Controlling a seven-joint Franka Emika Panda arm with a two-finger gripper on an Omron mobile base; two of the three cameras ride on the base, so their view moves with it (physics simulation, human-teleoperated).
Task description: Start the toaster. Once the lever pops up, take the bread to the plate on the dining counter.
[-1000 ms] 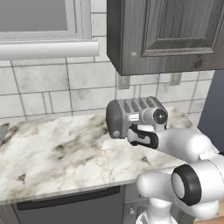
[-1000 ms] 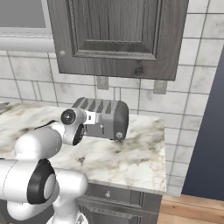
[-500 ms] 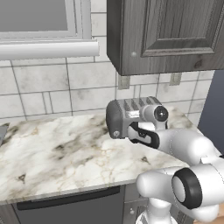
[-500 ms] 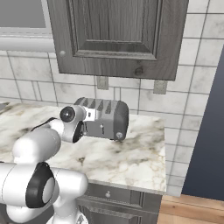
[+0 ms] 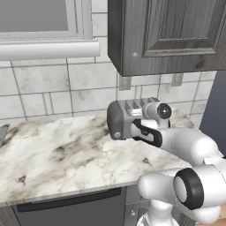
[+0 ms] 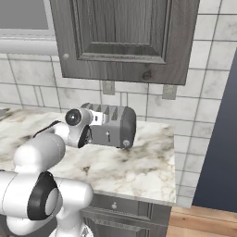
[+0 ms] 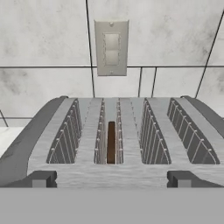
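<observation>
Since the earlier frames, arm has barely shifted at the toaster (image 5: 128, 119). Hand (image 7: 111, 179) spread, holding nothing. Bread (image 7: 111, 148) sits in a middle slot, 12 o'clock of the fingertips (image 7: 43, 179).

You've got a glossy white arm (image 5: 190, 145), rounded links, black joint rings, dark band nr wrist, round grey cap.
</observation>
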